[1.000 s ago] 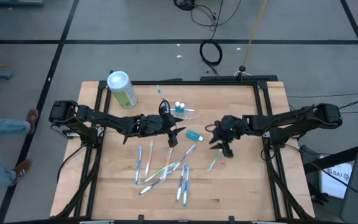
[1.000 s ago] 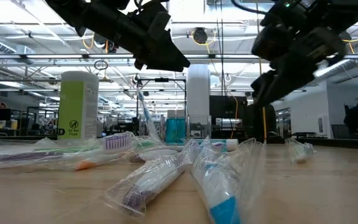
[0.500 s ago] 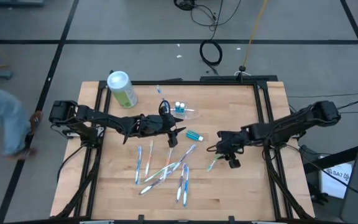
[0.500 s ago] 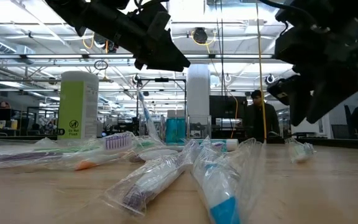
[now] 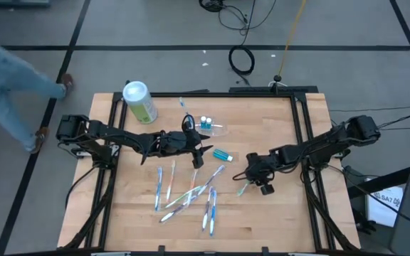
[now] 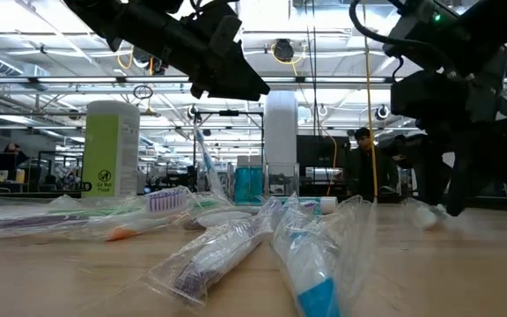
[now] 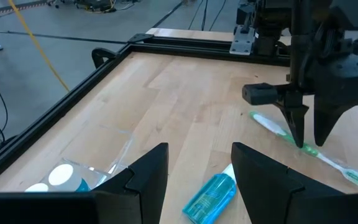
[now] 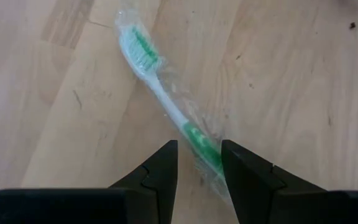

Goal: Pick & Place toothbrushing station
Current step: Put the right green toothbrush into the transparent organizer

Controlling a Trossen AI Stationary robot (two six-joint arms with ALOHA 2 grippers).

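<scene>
Left gripper [image 5: 203, 151]: I see it hovering mid-tabletop [image 5: 276, 220], fingers apart, empty.
Station [image 5: 212, 128]: I make out a small clear holder with two white-capped bottles, lying just beyond my left gripper.
Right gripper [image 5: 251, 181]: I have it down with fingers parted astride a wrapped green toothbrush [image 8: 169, 112].
</scene>
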